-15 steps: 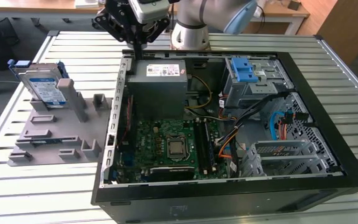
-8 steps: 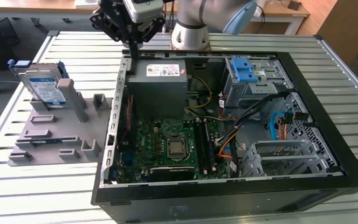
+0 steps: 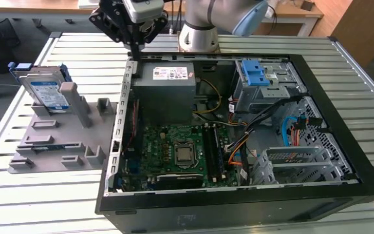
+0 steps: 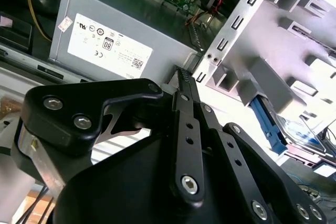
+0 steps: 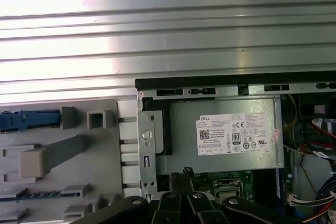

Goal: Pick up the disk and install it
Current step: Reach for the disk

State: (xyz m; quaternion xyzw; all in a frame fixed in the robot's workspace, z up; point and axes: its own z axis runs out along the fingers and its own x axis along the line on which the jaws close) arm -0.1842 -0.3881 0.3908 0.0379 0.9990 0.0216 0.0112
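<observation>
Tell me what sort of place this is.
Probably a robotics lab bench for PC assembly: an open computer case on a slatted metal table, a grey fixture holding the disk, and a robot arm alongside.

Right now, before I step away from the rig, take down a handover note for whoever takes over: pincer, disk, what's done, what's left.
Pincer: shut, holding nothing, above the rim of the open computer case, by the power supply.
Disk: upright in the grey holder, to the exterior view's left of the case, apart from the pincer.
Done: nothing yet.
Left: pick-up and install.
</observation>
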